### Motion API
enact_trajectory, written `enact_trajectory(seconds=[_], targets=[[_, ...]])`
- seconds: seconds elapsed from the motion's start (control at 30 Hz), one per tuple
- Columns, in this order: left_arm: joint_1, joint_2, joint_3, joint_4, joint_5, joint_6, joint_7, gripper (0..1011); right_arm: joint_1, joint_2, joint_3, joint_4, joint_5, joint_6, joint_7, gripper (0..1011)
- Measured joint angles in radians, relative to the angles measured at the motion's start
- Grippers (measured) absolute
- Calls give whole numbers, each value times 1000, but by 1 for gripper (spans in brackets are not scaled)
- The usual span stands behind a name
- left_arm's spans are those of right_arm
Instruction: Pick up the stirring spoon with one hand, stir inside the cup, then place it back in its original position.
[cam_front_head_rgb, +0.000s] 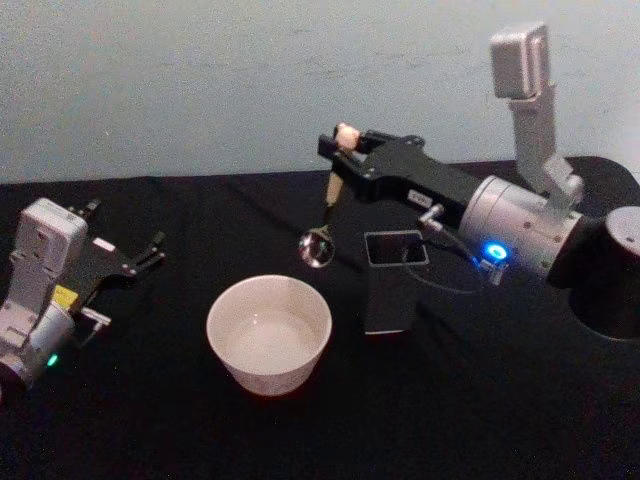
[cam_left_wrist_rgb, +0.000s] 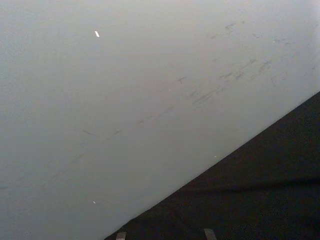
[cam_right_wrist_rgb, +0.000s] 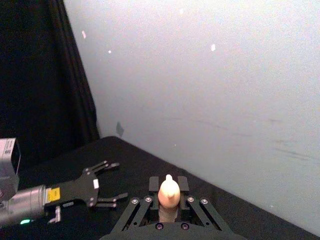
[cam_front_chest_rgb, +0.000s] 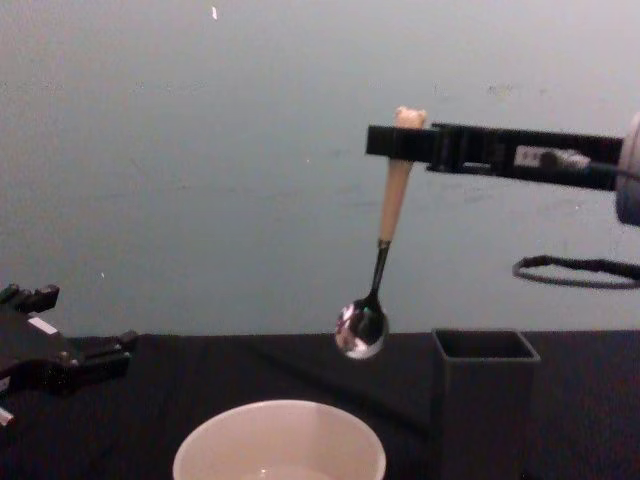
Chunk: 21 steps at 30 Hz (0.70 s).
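Right gripper (cam_front_head_rgb: 343, 150), held level, clamps the stirring spoon (cam_front_head_rgb: 327, 205) dangling high between cup (cam_front_head_rgb: 268, 335) and holder (cam_front_head_rgb: 395, 290); left gripper (cam_front_head_rgb: 150, 253) sits splayed near the table (cam_front_head_rgb: 480, 400) left edge.

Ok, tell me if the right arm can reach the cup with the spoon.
Probably yes: the right gripper holds the stirring spoon in the air just beyond the cup, nothing between; the left gripper rests far left.

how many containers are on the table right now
2. The cup sits front and centre; the dark square holder stands just to its right. The right gripper holds the stirring spoon in the air above them.
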Motion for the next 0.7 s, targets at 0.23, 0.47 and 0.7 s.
enact_trajectory(seconds=[0.23,0.47,0.7], targets=[[0,0,0,0,0,0,0,1001,-14,30,37,-27,47,-1,-14,214],[0,0,0,0,0,0,0,1001,-42,76,68,-62,89,-15,-18,214],[0,0,0,0,0,0,0,1001,-64,117,87,-74,104,-44,-22,214]])
